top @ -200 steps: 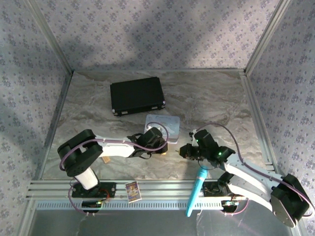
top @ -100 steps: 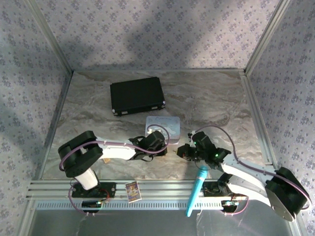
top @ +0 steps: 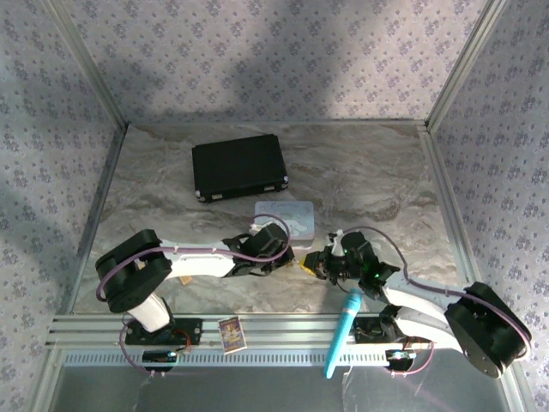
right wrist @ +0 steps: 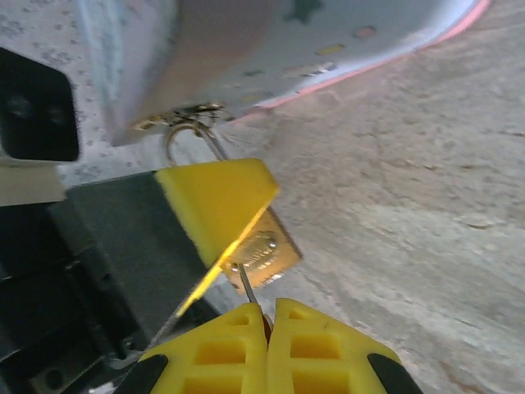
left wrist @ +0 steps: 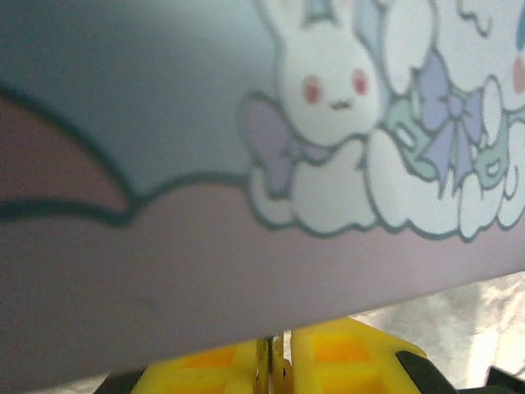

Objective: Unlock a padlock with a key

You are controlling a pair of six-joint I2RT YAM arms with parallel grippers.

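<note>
Padlock point(right wrist: 264, 253) centre frame, pinched in left hand point(left wrist: 277, 367); right hand point(right wrist: 267, 318) pinches key point(right wrist: 245, 286), tip touching padlock's face.

1. Stands closed in by walls point(top: 386, 69) at the back and on both sides, papered pale lilac with small flower sprigs.
2. Joins at slanted silver metal posts point(top: 88, 64) in the two back corners.
3. Spreads below as a flat tabletop point(top: 369, 163) with a grey-and-tan marble pattern, mottled and faintly speckled seen close from the right wrist.
4. Ends at the near edge in ribbed aluminium rails point(top: 283, 330), then a plain grey strip point(top: 257, 386).
5. Glows unevenly: broad soft shadows point(top: 249, 73) over the back wall, brighter patches beside them.
</note>
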